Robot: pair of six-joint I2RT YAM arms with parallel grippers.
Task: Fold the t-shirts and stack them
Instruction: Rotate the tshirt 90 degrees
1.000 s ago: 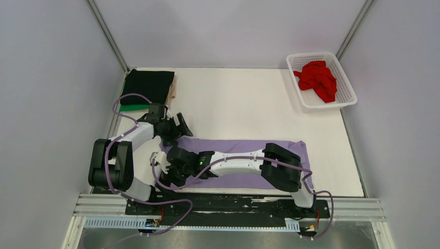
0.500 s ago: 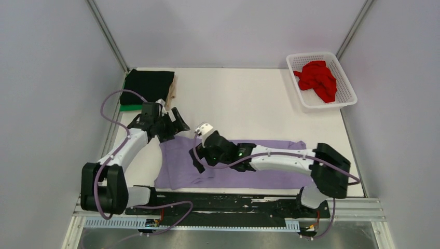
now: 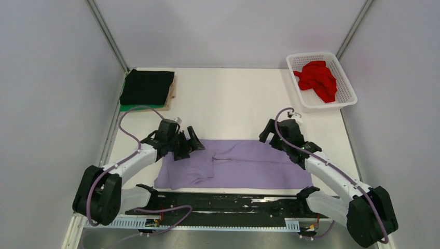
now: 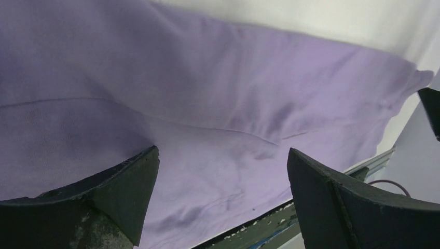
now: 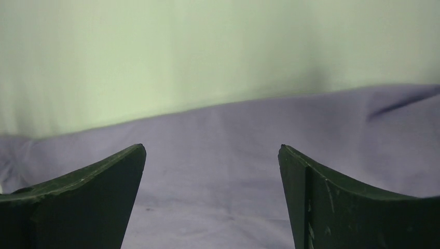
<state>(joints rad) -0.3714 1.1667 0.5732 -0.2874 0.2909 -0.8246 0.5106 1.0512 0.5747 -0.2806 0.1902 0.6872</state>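
Note:
The lavender t-shirt (image 3: 244, 165) lies flat as a long folded strip near the table's front edge; it fills most of the left wrist view (image 4: 218, 93) and the lower half of the right wrist view (image 5: 218, 171). My left gripper (image 3: 188, 144) is open and empty over the strip's far left corner. My right gripper (image 3: 271, 137) is open and empty at the strip's far right edge. The black t-shirt (image 3: 148, 86) lies folded on the green one (image 3: 131, 107) at the far left. The red t-shirt (image 3: 316, 79) is crumpled in the white basket (image 3: 348, 97).
The white basket stands at the far right corner. A thin tan board (image 3: 172, 95) shows beside the black and green pile. The metal rail (image 3: 228, 207) runs along the near edge. Grey walls close in the table on three sides.
My right arm has swung from the shirt's left part across to its far right edge. My left gripper has moved a little back and right onto the shirt's far left corner.

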